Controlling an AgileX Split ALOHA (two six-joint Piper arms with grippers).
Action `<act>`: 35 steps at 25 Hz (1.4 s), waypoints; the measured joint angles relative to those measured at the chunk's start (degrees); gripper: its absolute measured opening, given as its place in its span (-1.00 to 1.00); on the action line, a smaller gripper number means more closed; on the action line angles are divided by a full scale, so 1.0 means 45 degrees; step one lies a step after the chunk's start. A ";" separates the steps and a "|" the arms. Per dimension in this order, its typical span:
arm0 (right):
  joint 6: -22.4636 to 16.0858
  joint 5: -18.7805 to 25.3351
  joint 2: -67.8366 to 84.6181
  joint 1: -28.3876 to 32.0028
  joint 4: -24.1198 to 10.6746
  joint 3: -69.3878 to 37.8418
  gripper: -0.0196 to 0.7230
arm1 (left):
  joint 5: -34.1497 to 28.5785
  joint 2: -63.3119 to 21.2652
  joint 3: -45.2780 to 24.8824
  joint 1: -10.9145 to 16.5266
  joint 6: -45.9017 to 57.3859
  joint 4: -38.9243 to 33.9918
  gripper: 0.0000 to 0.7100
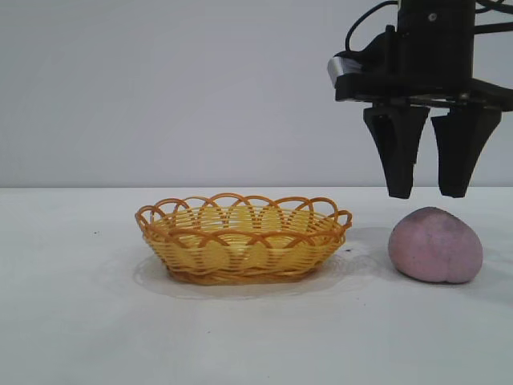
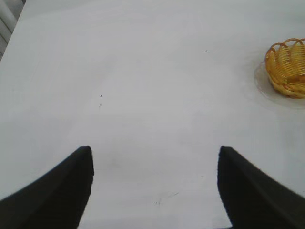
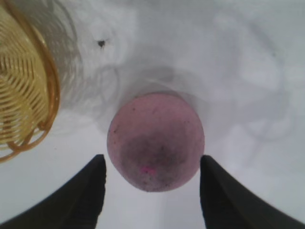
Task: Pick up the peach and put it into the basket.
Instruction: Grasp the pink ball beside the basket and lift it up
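Note:
The peach (image 1: 435, 245) is a dull pinkish-purple lump resting on the white table to the right of the basket (image 1: 240, 237). The basket is a yellow woven oval with an orange looped rim and holds nothing that I can see. My right gripper (image 1: 428, 192) hangs just above the peach, open and empty, fingertips clear of its top. In the right wrist view the peach (image 3: 155, 141) lies between the two dark fingers (image 3: 86, 191), with the basket's rim (image 3: 45, 90) at the side. My left gripper (image 2: 155, 157) is open over bare table, far from the basket (image 2: 287, 67).
The white table (image 1: 80, 321) stretches wide to the left of the basket and in front of it. A plain pale wall stands behind. A small dark speck (image 3: 101, 43) marks the table between basket and peach.

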State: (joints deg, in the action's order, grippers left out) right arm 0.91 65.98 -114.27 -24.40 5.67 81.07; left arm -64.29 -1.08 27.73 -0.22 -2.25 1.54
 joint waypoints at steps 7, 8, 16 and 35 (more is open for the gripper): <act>0.0000 -0.0300 -0.0450 0.0000 0.0000 -0.0118 0.07 | 0.0000 0.0000 0.0000 0.0000 0.0000 0.0000 0.36; 0.0000 -0.0331 -0.0556 0.0000 -0.0024 -0.0118 0.07 | 0.0000 0.0000 0.0000 0.0000 0.0000 0.0000 0.36; 0.0000 -0.0708 -0.1016 0.0000 -0.0334 -0.0118 -0.37 | 0.0000 0.0000 0.0000 0.0000 0.0000 0.0000 0.36; 0.0000 0.0038 0.2119 -0.1056 -0.0952 0.0883 -0.95 | 0.0000 0.0000 0.0000 0.0000 0.0000 0.0000 0.36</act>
State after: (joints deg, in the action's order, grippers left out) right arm 0.91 66.15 -104.74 -29.16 1.39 85.04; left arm -64.29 -1.08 27.73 -0.22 -2.25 1.54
